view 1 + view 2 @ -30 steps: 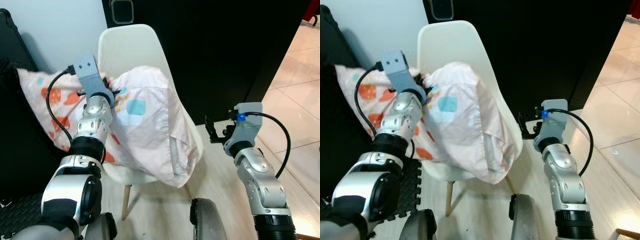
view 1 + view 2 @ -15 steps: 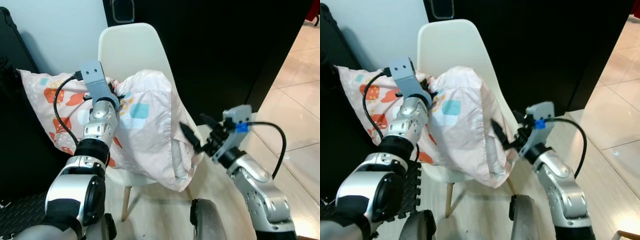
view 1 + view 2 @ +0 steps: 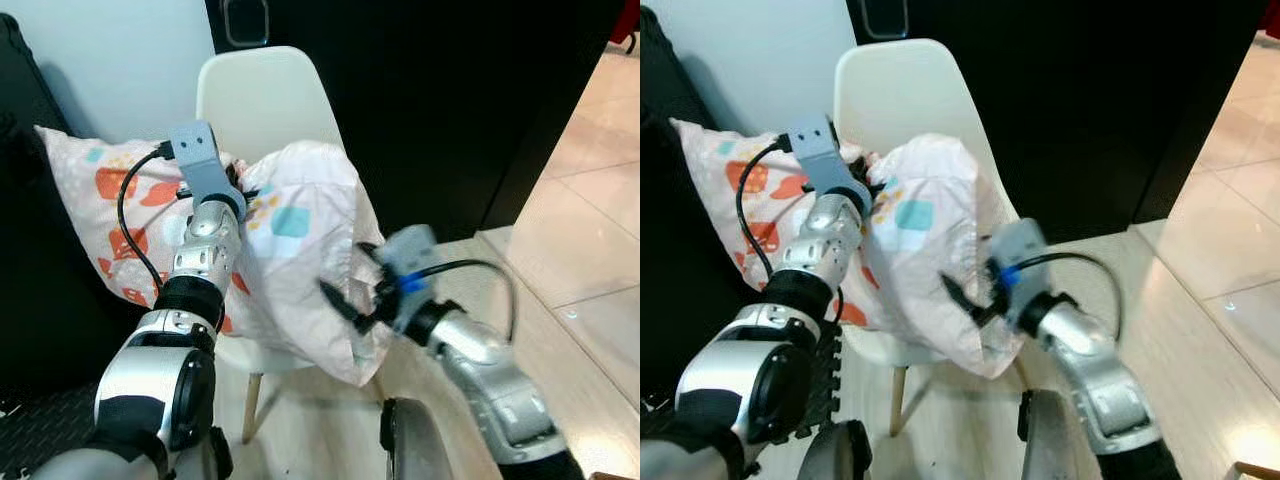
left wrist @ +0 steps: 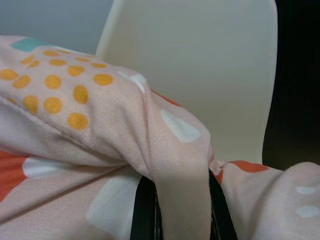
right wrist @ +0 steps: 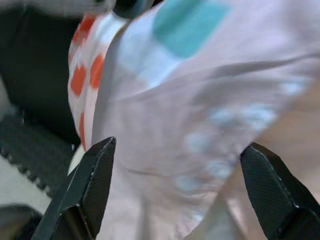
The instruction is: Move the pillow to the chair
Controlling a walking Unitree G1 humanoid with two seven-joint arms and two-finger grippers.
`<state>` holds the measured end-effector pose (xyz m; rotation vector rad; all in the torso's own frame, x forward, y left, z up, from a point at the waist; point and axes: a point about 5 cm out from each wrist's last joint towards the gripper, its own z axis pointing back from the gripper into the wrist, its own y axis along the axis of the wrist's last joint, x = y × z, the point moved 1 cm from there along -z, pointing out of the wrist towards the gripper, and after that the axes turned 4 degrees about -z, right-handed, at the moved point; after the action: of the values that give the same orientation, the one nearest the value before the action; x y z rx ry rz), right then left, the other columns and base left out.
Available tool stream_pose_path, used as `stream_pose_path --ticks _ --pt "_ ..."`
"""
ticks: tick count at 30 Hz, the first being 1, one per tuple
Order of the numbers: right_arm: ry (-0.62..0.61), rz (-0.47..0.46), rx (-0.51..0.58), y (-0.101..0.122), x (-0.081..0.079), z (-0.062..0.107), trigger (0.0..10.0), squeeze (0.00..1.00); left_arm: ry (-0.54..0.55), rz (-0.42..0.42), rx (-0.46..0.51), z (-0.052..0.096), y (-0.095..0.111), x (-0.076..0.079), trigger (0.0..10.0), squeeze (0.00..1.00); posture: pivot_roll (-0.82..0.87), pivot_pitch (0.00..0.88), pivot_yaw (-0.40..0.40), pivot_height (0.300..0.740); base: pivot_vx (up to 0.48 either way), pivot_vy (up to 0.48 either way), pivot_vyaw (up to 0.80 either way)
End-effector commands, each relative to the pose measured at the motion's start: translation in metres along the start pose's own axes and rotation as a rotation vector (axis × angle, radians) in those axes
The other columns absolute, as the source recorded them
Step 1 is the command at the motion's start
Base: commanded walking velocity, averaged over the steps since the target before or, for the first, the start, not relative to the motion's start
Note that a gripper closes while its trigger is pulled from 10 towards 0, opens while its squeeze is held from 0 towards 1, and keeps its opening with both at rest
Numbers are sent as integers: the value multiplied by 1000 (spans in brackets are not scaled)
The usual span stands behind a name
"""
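pillow (image 3: 300, 250): draped over the white chair (image 3: 265, 100) seat, left end hanging off
left gripper (image 4: 177, 210): jaws pinching a pillow fold
right gripper (image 5: 170, 190): jaws wide, looks just short of the pillow's right edge

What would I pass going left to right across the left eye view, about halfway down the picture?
Dark sofa → pillow, draped over the white chair and pinched by the left gripper → right gripper, open at the pillow's hanging end → black cabinet → tiled floor.
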<state>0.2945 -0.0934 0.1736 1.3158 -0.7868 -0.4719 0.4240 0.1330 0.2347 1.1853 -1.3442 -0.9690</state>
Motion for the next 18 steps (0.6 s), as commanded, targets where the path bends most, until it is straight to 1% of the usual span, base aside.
stream_pose_path --ticks 1,2,5,7,8,10,12,14,16,17,18 --pt "-15 49 -30 -3 -4 -10 10000 384 -38 -3 -48 2 -11 5 10000 0 -96 91 49 495 0 0 0" --pt "-28 47 -31 -2 -6 -17 10000 0 -45 3 -50 3 -12 5 10000 0 -94 92 48 495 0 0 0" --pt "-35 43 -32 -1 -7 -21 10000 0 -49 7 -52 3 -13 5 10000 0 -92 93 47 495 0 0 0" --pt "-42 10 -11 3 -9 -28 10000 0 -54 12 -54 4 -14 6 10000 0 -87 97 44 495 0 0 0" --pt "-42 10 -11 3 -9 -28 10000 0 -54 12 -54 4 -14 6 10000 0 -87 97 44 495 0 0 0" --pt "-89 0 -5 6 -4 -34 10000 0 -59 16 -54 6 -16 7 10000 0 -84 98 44 495 0 0 0" --pt "-89 0 -5 6 -4 -34 10000 0 -59 16 -54 6 -16 7 10000 0 -84 98 44 495 0 0 0" --pt "-137 -10 -18 5 2 -39 10000 0 -65 20 -56 7 -16 8 10000 0 -79 101 40 495 0 0 0" --pt "-137 -10 -18 5 2 -39 10000 0 -65 20 -56 7 -16 8 10000 0 -79 101 40 495 0 0 0" --pt "-153 -38 -47 2 4 -41 10000 0 -68 23 -55 7 -16 9 10000 0 -76 102 38 495 0 0 0" --pt "-153 -38 -47 2 4 -41 10000 0 -68 23 -55 7 -16 9 10000 0 -76 102 38 495 0 0 0"
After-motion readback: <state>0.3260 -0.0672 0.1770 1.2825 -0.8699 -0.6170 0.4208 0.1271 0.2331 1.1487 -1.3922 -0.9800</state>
